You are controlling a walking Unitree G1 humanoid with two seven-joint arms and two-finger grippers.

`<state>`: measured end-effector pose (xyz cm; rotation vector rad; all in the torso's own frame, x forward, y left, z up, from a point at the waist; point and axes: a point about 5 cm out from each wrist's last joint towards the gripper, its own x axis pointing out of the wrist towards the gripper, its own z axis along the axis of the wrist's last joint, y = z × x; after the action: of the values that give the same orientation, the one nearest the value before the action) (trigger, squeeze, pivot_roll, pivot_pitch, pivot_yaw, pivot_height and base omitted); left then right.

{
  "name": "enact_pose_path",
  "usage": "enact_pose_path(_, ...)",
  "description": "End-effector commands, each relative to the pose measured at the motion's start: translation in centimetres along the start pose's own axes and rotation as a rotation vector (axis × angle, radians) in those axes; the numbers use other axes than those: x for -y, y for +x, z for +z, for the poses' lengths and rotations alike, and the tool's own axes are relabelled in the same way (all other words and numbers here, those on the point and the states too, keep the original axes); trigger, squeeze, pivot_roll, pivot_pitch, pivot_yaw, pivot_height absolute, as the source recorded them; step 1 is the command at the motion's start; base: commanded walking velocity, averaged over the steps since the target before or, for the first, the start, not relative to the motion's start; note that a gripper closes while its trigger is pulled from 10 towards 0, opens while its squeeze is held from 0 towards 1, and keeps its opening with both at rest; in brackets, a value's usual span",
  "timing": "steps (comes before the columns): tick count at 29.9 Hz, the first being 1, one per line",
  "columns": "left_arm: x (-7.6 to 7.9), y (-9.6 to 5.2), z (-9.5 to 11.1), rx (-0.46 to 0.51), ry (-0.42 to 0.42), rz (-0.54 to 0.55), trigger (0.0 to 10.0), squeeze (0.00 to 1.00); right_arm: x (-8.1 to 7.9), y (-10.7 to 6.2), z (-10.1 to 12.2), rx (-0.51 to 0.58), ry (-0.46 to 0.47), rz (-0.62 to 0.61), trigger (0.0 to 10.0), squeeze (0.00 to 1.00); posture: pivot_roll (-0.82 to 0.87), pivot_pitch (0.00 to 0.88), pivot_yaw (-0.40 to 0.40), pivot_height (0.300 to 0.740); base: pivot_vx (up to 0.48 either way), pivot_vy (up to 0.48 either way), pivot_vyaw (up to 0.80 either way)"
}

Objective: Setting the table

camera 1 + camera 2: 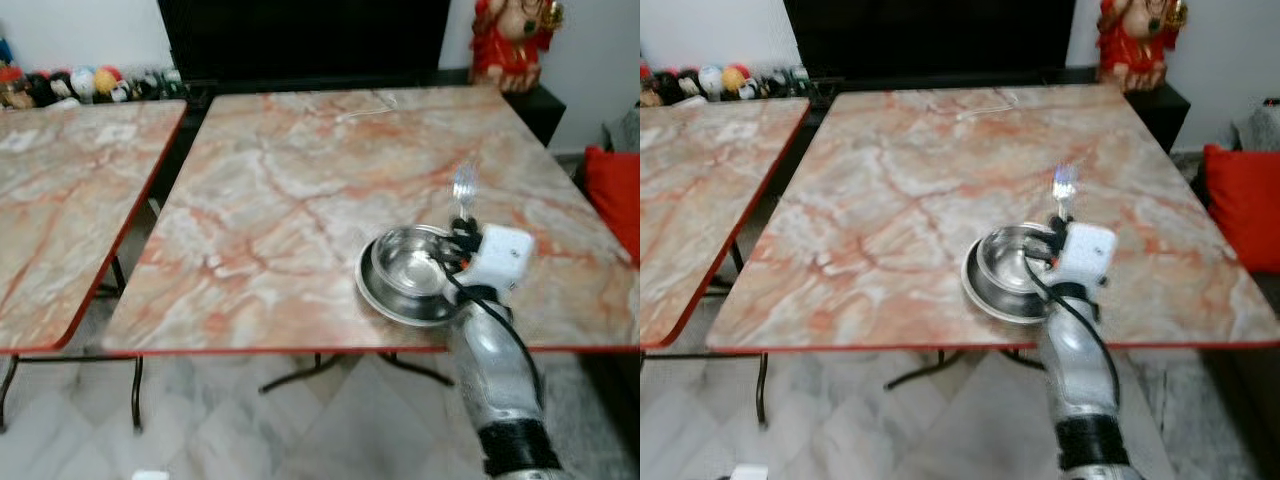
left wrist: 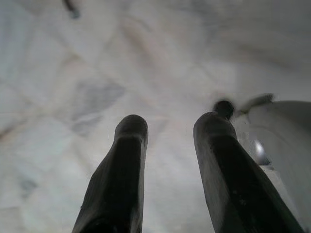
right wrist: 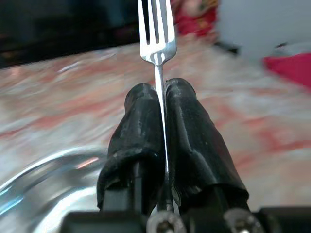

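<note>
A steel bowl sits inside a steel plate near the front edge of the marble table. My right gripper hovers at the bowl's right rim, shut on a silver fork whose tines point up and away. In the right wrist view the two black fingers pinch the fork's thin handle, with the bowl's rim below. My left gripper hangs over the floor, open with nothing between its fingers.
A second marble table stands to the left across a narrow gap. A dark cabinet and a red figurine are behind the table. A red cushion lies at the right. Pale marble floor lies below.
</note>
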<state>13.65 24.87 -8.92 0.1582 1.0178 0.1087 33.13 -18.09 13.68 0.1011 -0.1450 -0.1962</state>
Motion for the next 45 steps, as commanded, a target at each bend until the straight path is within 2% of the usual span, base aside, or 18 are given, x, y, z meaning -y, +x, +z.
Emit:
enact_pose_path(1,-0.5,0.0,-0.1,-0.007,0.004,0.017,10.0,0.00,-0.9,0.2,0.1,0.001,-0.001,0.022,10.0,0.00,-0.12,0.000,0.053,0.740,0.000,0.000,0.00)
enact_pose_path(6,1.3,0.4,1.1,0.021,-0.002,-0.002,10.0,0.00,0.1,0.7,0.5,0.005,-0.026,0.000,10.0,0.00,-0.12,0.000,0.049,0.740,0.000,0.000,0.00)
enact_pose_path(9,1.8,0.4,1.3,0.023,-0.009,-0.007,10.0,0.00,0.3,0.7,0.4,0.003,-0.030,-0.004,10.0,0.00,-0.12,0.000,0.047,0.740,0.000,0.000,0.00)
enact_pose_path(12,1.9,0.4,1.4,0.023,-0.019,-0.006,10.0,0.00,0.3,0.7,0.4,-0.003,-0.035,-0.008,10.0,0.00,-0.12,0.000,0.047,0.740,0.000,0.000,0.00)
enact_pose_path(16,1.0,0.4,1.1,0.016,-0.020,0.004,10.0,0.00,0.7,0.9,0.4,-0.006,-0.044,-0.021,10.0,0.00,-0.12,0.000,0.049,0.740,0.000,0.480,0.00)
enact_pose_path(18,0.4,0.3,0.9,0.010,-0.009,0.010,10.0,0.00,1.4,1.2,0.2,-0.027,-0.075,-0.049,10.0,0.00,-0.12,0.000,0.053,0.740,0.000,0.000,0.00)
enact_pose_path(21,0.4,0.3,0.9,0.009,-0.002,0.008,10.0,0.00,2.7,1.8,0.0,-0.062,-0.122,-0.094,10.0,0.00,-0.12,0.000,0.055,0.740,0.000,0.000,0.00)
enact_pose_path(22,0.4,0.3,0.9,0.009,-0.002,0.008,10.0,0.00,2.7,1.8,0.0,-0.062,-0.122,-0.094,10.0,0.00,-0.12,0.000,0.055,0.740,0.000,0.000,0.00)
enact_pose_path(24,0.6,0.3,0.9,0.011,-0.004,0.004,10.0,0.00,4.3,2.6,0.0,-0.098,-0.164,-0.135,10.0,0.00,-0.12,0.000,0.055,0.740,0.000,0.000,0.00)
enact_pose_path(25,0.6,0.3,0.9,0.011,-0.004,0.004,10.0,0.00,4.3,2.6,0.0,-0.098,-0.164,-0.135,10.0,0.00,-0.12,0.000,0.055,0.740,0.000,0.000,0.00)
enact_pose_path(27,0.7,0.3,1.0,0.013,-0.008,0.002,10.0,0.00,5.8,3.3,0.1,-0.138,-0.183,-0.185,10.0,0.00,-0.12,0.000,0.054,0.740,0.000,0.000,0.00)
enact_pose_path(31,0.7,0.3,1.0,0.014,-0.011,0.000,10.0,0.00,6.3,3.8,0.0,-0.183,-0.177,-0.186,10.0,0.00,-0.12,0.000,0.061,0.740,0.000,0.000,0.00)
enact_pose_path(34,0.8,0.3,1.1,0.016,-0.006,-0.012,10.0,0.00,7.4,4.8,0.5,-0.225,-0.231,-0.181,10.0,0.00,-0.12,0.000,0.068,0.740,0.000,0.000,0.00)
enact_pose_path(37,0.8,0.3,1.1,0.020,-0.011,-0.012,10.0,0.00,7.9,5.3,1.0,-0.237,-0.222,-0.172,10.0,0.00,-0.12,0.000,0.067,0.740,0.000,0.000,0.00)
enact_pose_path(41,0.7,0.3,1.1,0.017,-0.011,-0.010,10.0,0.00,7.5,5.5,0.2,-0.325,-0.203,-0.059,10.0,0.00,-0.11,0.000,0.068,0.740,0.000,0.000,0.00)
enact_pose_path(44,0.8,0.3,1.1,0.016,-0.011,-0.023,10.0,0.00,7.8,5.5,0.0,-0.343,-0.193,-0.067,10.0,0.00,-0.11,0.000,0.070,0.740,0.000,0.000,0.00)
enact_pose_path(45,0.9,0.3,1.1,0.016,-0.015,-0.025,10.0,0.00,7.9,5.4,-0.3,-0.367,-0.131,-0.069,10.0,0.00,-0.11,0.000,0.069,0.740,0.000,0.000,0.00)
